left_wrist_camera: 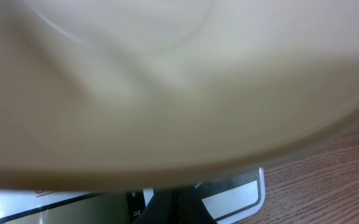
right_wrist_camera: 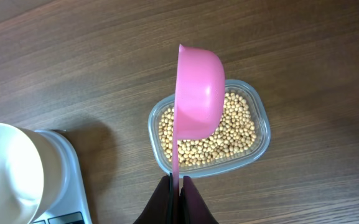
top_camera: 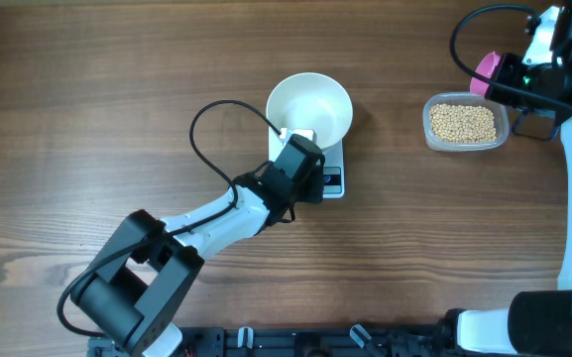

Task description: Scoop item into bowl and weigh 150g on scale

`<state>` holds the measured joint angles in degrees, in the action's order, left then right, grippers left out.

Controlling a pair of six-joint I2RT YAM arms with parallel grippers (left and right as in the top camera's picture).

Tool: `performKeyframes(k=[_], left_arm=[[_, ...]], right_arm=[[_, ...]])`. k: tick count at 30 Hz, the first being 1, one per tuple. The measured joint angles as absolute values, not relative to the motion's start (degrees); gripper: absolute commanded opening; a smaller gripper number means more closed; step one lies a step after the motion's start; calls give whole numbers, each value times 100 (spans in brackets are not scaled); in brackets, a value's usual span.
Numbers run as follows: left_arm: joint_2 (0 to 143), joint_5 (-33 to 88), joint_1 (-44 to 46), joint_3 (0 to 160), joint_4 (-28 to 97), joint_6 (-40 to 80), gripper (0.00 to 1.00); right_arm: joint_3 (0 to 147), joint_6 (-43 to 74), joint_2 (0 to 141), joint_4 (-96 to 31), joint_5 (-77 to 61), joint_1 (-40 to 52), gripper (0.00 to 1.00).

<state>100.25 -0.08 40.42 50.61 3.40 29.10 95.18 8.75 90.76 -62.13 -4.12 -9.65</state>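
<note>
Fingers first. Clamping right fingers (right_wrist_camera: pixel 195 202) onto thin flat handle of one pink plastic scoop (right_wrist_camera: pixel 199 93), holding it on edge near one clear rounded-rectangle tub (right_wrist_camera: pixel 265 130). Pressing left fingers (left_wrist_camera: pixel 173 208) together, dark tips pointing at front panel of one white rectangular scale (top_camera: pixel 335 164); contact unreadable. Stretching left arm diagonally across wood-grain counter (top_camera: pixel 87 89). Noting many small round tan beans (right_wrist_camera: pixel 235 134) lying in tub, one deep smooth white bowl (top_camera: pixel 310 99) sitting on scale.
</note>
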Motion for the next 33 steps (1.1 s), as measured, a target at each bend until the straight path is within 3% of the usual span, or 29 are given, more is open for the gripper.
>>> performKeyframes(k=[33], left_arm=[[10175, 12, 4042, 5061, 252, 2926, 4]], right_arm=[[9518, 878, 9076, -6204, -412, -965, 4]])
